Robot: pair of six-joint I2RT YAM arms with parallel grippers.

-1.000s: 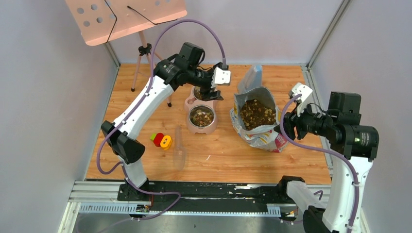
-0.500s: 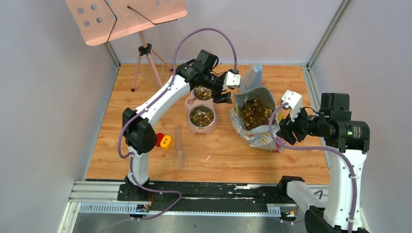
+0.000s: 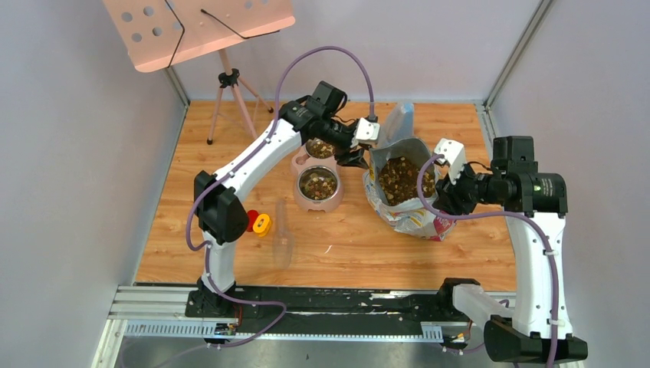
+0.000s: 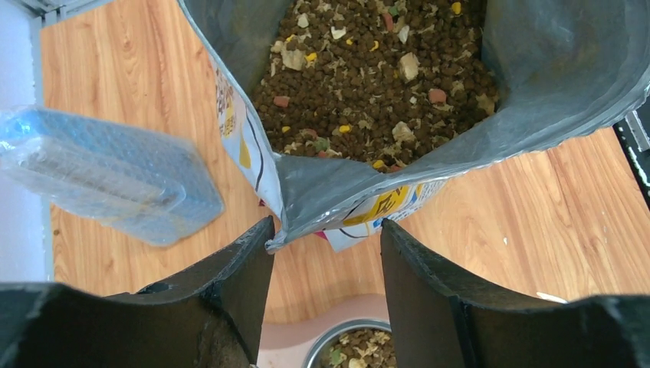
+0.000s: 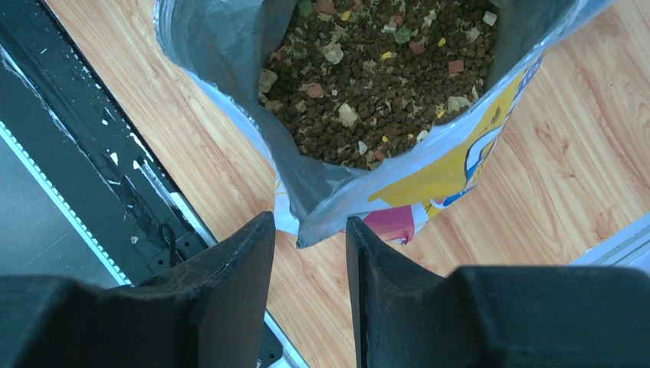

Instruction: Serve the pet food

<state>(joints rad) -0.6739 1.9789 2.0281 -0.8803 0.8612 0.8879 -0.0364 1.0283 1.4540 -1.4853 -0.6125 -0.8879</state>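
Observation:
The pet food (image 3: 400, 178) fills an open printed bag (image 3: 410, 216) right of centre; it shows close in the left wrist view (image 4: 368, 77) and the right wrist view (image 5: 375, 77). More kibble lies in the two steel bowls of a pink feeder (image 3: 317, 201). My left gripper (image 3: 360, 156) is open at the bag's left rim (image 4: 306, 222), whose corner sits between the jaws. My right gripper (image 3: 443, 201) is open at the bag's right rim (image 5: 322, 222), whose corner sits between the jaws. A clear scoop (image 3: 282, 234) lies on the table.
A small red-and-yellow toy (image 3: 255, 221) lies left of the scoop. A clear blue-tinted plastic pack (image 3: 396, 120) leans behind the bag, also in the left wrist view (image 4: 100, 176). A pink music stand (image 3: 195, 23) on a tripod stands at the back left. The black rail (image 3: 322, 299) runs along the near edge.
My left gripper moved right from over the feeder to the bag's left rim. My right gripper moved down, closing on the bag's right rim.

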